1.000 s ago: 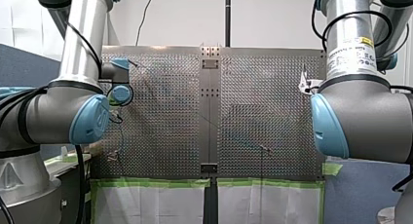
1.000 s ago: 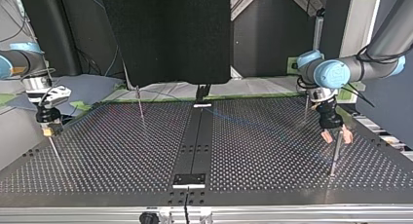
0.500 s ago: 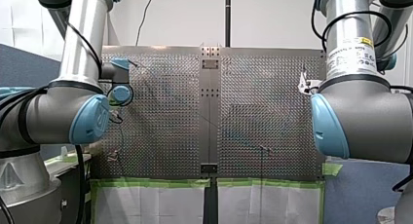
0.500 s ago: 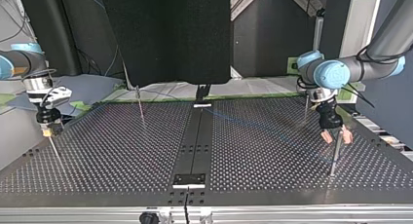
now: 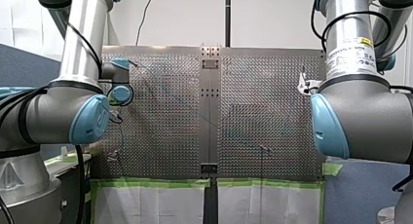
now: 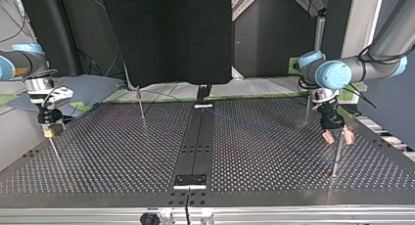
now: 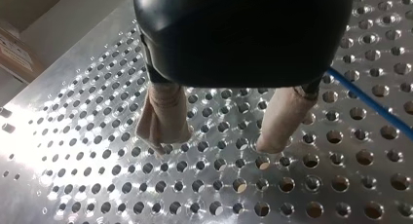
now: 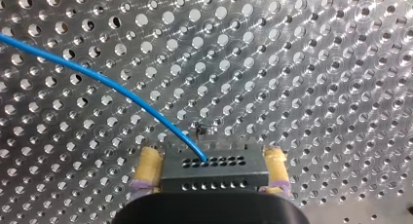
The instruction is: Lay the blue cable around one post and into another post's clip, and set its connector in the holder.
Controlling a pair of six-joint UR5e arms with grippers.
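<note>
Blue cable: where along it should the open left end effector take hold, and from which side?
Probably the straight bare run of the blue cable beside the left end effector, coming down from above to straddle it crosswise. It is thin and runs straight over the perforated table, so only a pinch across its line would hold. The right end effector holds the connector.

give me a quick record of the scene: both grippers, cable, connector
left gripper: open, nothing between its beige pads, above the table
right gripper: shut on the connector, a yellow pad at each end
connector: black block with rows of small holes
blue cable: leaves the connector, curves away over the table
</note>
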